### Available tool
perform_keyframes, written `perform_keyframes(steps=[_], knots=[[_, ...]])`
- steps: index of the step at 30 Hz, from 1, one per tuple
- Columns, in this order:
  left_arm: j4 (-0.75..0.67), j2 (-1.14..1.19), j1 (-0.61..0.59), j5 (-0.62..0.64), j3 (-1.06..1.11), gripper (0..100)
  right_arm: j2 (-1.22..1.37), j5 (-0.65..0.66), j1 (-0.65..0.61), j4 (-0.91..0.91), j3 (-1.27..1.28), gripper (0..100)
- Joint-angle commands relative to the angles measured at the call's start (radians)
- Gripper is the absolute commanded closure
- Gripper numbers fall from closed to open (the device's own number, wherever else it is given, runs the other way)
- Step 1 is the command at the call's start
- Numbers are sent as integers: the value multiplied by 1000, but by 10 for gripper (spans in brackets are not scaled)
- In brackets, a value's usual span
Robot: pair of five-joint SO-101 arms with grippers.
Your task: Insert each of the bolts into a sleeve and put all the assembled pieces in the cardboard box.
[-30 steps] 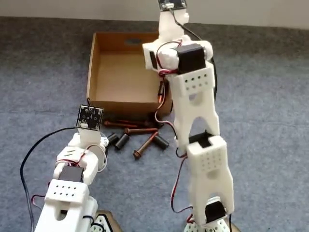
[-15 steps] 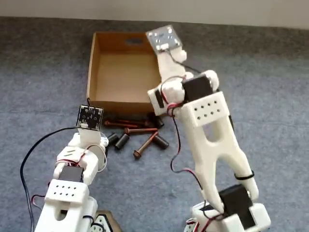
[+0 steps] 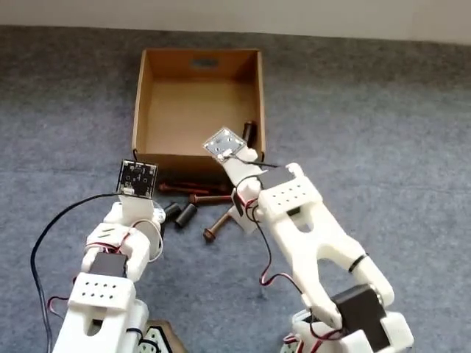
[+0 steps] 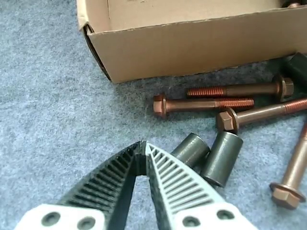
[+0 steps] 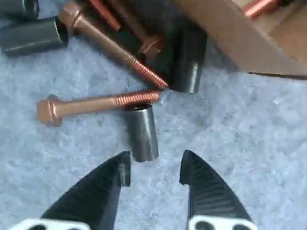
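Several copper bolts [image 3: 213, 198] and dark sleeves [image 3: 185, 215] lie in a pile on the carpet in front of the cardboard box [image 3: 144, 110]. Inside the box, against its right wall, rests a bolt in a sleeve [image 3: 249, 132]. My right gripper [image 5: 154, 165] is open just short of one upright-looking sleeve [image 5: 143, 133], whose far end touches a bolt [image 5: 96, 105]. My left gripper [image 4: 142, 144] is shut, empty, with two sleeves [image 4: 192, 149] [image 4: 222, 158] lying right beside its tips.
Grey carpet [image 3: 397, 147] stretches around the pile and the box. The box's front wall [image 4: 192, 45] stands close behind the bolts. Another sleeve [image 5: 189, 62] lies against that wall near my right gripper.
My right arm has swung back from over the box and come down to the pile in front of it. The piece in the box is now uncovered. The left arm has kept still.
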Motion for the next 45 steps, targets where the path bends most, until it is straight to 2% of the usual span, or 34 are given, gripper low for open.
perform_keyframes(steps=[1, 15, 17, 20, 24, 29, 33, 36, 42, 45], knots=[[-18, -13, 16, -3, -8, 987, 67, 18, -12, -58, -10, 826], [-18, -13, 16, -3, -8, 987, 222, 23, -38, -101, -64, 827], [-18, -13, 16, -3, -8, 987, 220, 23, -36, -105, -65, 873], [-18, -13, 16, -3, -7, 987, 219, 17, -36, -104, -65, 998], [-18, -13, 16, -3, -8, 987, 159, 12, -21, -99, -44, 993], [-18, -13, 16, -3, -8, 987, -97, -57, 12, -99, 124, 993], [-18, -13, 16, -3, -8, 987, -255, -68, 120, -104, 280, 991], [-18, -13, 16, -3, -8, 987, -268, -61, 179, -104, 360, 985], [-18, -13, 16, -3, -7, 987, -268, -68, 191, -104, 400, 845], [-18, -13, 12, -5, -7, 987, -268, -68, 191, -105, 398, 841]])
